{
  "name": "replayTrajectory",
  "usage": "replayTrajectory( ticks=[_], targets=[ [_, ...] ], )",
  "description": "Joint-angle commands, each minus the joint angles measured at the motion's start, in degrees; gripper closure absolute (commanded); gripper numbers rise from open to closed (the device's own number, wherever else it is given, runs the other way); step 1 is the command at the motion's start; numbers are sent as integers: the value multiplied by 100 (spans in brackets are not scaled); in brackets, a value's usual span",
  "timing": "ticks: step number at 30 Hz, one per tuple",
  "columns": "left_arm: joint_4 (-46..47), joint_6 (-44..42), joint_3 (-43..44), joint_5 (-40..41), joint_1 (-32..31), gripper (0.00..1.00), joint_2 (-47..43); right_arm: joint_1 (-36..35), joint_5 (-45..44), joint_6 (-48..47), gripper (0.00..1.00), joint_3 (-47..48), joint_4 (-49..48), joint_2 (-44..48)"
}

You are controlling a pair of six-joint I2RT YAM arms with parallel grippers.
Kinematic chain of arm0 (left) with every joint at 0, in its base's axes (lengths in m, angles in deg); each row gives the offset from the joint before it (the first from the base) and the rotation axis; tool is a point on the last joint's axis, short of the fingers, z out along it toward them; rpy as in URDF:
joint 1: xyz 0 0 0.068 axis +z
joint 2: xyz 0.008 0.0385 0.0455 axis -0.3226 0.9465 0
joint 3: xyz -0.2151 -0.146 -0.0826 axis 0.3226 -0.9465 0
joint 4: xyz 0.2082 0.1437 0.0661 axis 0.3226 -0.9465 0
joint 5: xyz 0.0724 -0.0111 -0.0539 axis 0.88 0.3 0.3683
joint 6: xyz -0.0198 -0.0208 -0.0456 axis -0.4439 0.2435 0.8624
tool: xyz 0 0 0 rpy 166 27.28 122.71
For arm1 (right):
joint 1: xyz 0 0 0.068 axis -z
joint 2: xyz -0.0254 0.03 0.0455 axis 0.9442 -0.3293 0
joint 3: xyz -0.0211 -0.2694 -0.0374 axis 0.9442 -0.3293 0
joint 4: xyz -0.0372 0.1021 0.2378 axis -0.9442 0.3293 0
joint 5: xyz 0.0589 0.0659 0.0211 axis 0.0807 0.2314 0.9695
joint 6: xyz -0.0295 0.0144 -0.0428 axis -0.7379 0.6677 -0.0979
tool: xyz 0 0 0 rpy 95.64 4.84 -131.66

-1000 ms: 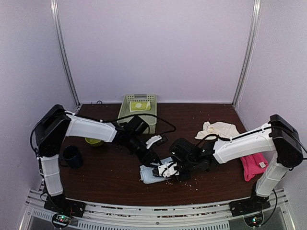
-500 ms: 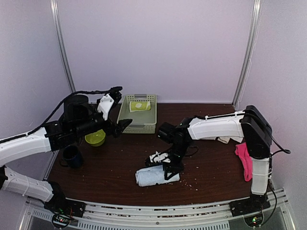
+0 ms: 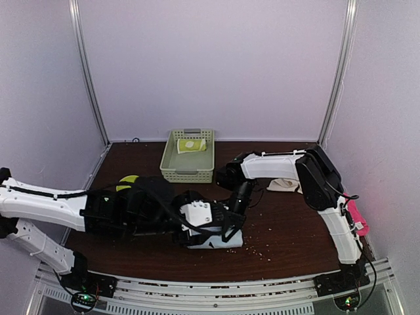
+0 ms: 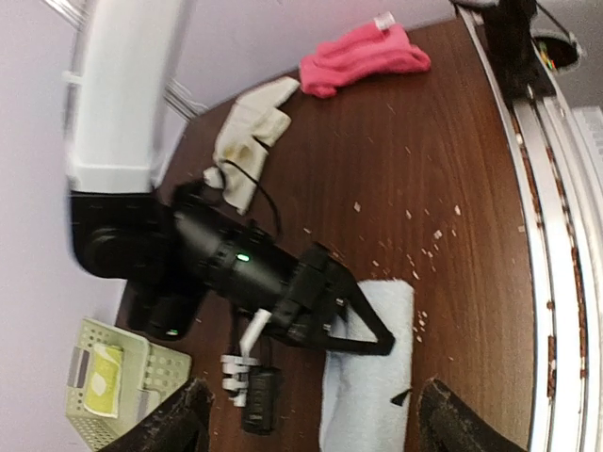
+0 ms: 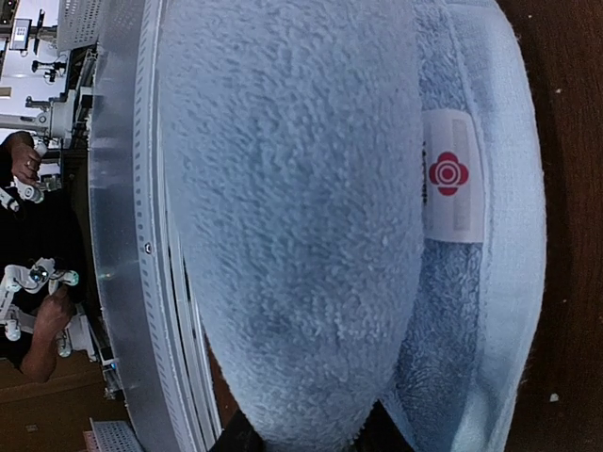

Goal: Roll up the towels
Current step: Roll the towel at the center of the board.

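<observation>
Gaping wide, left gripper (image 4: 320,416) hovers above the blue towel (image 4: 377,372) that right gripper (image 4: 367,330) pinches.

Left arm (image 3: 46,203) stretched low across from the left, left gripper (image 4: 316,428) at centre front with fingers (image 4: 179,424) spread wide, right arm (image 3: 275,164) folded at the elbow, wrist bent down, right gripper (image 4: 367,331) clamped on the blue towel (image 5: 292,217).

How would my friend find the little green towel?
Look to the far edge of the dark brown table, where a pale green plastic basket stands. The small lime-green towel with a pale print lies inside it, the only towel not out on the tabletop.
</observation>
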Motion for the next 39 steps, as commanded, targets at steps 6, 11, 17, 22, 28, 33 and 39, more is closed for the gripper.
replayTrajectory(
  ticks=[6, 11, 17, 22, 28, 33, 39],
  targets=[
    [-52, -33, 138, 1367, -501, 16, 1928, 31, -540, -191, 79, -26, 246, -885],
    [349, -320, 76, 1991, -505, 14, 2480, 56, -500, -106, 79, -1, 272, -1007],
    [629, -527, 131, 2250, -506, 14, 3059, 60, -256, -36, 79, 126, 280, -1122],
    [638, -459, 323, 2147, -444, 16, 3383, 99, 20, -51, 78, 134, 285, -1164],
    [315, -116, 644, 1945, -237, 19, 3751, 164, 399, -93, 78, 61, 287, -1086],
    [265, -105, 602, 2050, -148, 20, 3853, 249, 606, -45, 77, 9, 289, -1147],
    [61, 81, 541, 1795, 25, 26, 4010, 284, 756, -117, 70, 1, 288, -1218]
  ],
)
